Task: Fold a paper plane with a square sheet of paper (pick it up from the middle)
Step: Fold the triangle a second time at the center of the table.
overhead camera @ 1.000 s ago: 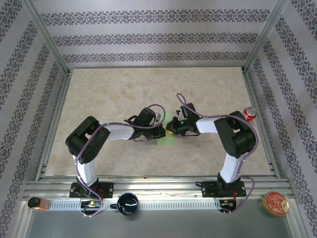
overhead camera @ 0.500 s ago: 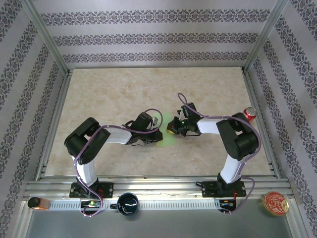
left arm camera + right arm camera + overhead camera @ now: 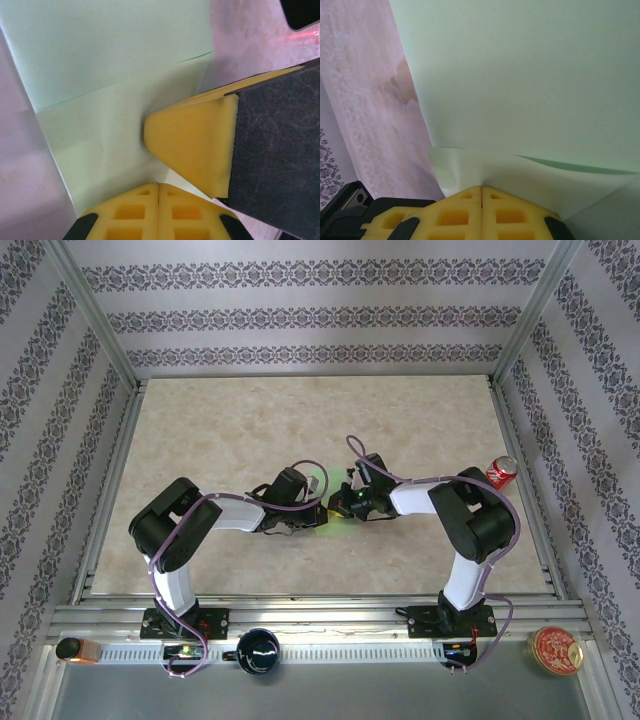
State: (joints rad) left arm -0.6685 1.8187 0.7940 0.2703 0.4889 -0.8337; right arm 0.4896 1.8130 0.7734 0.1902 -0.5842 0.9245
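While both pairs of jaws are held together, the square sheet of paper [image 3: 115,60] is pressed mid-frame by the left gripper [image 3: 158,186] and the right gripper [image 3: 481,189].

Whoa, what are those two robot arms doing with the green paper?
They are trying to fold it into a plane. The light-green paper lies on the table, already creased, with one layer folded over. The left tool and the right tool are both shut, their tips meeting over the sheet, seemingly pressing it flat. It does not look like a plane yet.
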